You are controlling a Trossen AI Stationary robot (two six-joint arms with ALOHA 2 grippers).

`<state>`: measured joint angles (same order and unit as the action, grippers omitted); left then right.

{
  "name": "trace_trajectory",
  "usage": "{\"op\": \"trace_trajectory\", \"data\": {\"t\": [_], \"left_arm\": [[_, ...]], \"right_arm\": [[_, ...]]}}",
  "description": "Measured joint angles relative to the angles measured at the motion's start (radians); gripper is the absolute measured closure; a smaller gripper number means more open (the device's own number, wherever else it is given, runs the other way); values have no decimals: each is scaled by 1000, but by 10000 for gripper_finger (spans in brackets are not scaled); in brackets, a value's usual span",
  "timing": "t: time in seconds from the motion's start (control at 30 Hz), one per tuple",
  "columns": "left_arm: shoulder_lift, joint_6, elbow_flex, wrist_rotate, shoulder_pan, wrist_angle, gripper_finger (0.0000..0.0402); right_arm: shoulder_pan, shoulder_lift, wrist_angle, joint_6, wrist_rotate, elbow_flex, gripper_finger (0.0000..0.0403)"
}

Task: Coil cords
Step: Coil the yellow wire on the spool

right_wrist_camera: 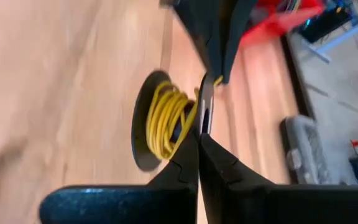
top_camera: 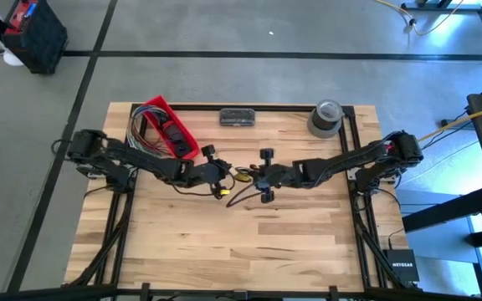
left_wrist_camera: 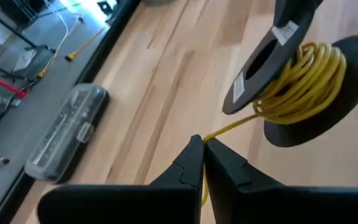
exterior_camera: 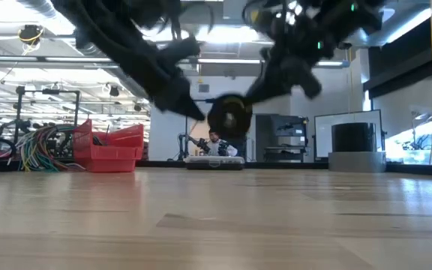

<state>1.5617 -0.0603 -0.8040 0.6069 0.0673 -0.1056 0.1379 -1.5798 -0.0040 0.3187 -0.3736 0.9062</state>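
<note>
Meeting mid-frame above wooden table: left gripper pinched on yellow cord, right gripper clamped on black spool flange. Red bin upper left.

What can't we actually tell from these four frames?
- High view: the spool is too small, so its windings can't be counted.
- Low view: the spool is backlit and shows only as a dark disc, with no winding visible.
- Left wrist view: the yellow cord runs into the shut left gripper, and its tail is hidden under the fingers.
- Right wrist view: the right gripper covers its own hold on the spool rim, and the grey case is blurred.
</note>
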Motion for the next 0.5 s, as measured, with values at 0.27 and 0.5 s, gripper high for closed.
{"op": "trace_trajectory", "data": {"t": [0.27,0.5], "left_arm": [[128,-9,-2,11,-35,-21,396],[166,-14,-2,0,-35,-67,396]], "right_arm": [[0,-96,-12,24,-123,-16,402],[0,-149,4,27,-122,-16,402]]}}
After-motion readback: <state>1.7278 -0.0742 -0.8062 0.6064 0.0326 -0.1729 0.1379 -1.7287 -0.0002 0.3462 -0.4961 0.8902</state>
